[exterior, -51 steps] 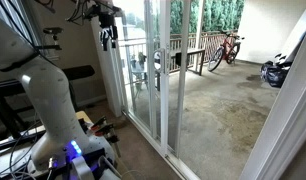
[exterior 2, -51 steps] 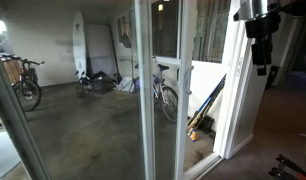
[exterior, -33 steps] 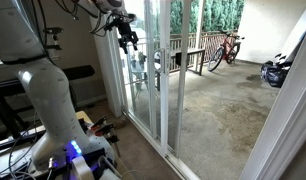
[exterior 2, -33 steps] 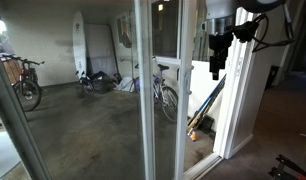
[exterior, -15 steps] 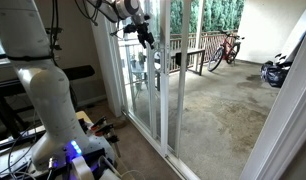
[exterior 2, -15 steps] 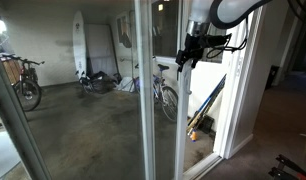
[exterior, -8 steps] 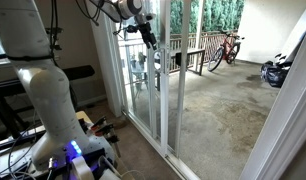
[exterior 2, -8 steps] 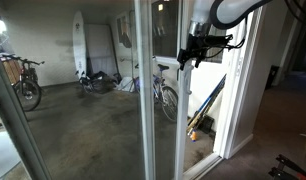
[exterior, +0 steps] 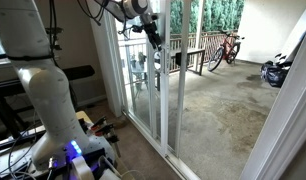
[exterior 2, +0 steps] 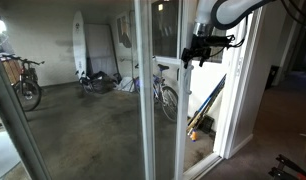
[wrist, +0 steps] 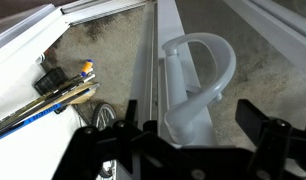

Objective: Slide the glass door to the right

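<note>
Concrete patio floor (exterior: 223, 110) shows beyond the glass door (wrist: 170, 25); claw (wrist: 198, 125) spread apart around its loop handle (wrist: 218, 48).

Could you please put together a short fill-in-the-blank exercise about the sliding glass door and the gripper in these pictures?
1. In the wrist view, the loop handle on the glass door is ____ in colour.
2. The gripper has its jaws ____, one on each side of the handle.
3. In an exterior view, a ____ stands beside the railing outside, beyond the glass.
Missing words: white; open; bicycle.
</note>
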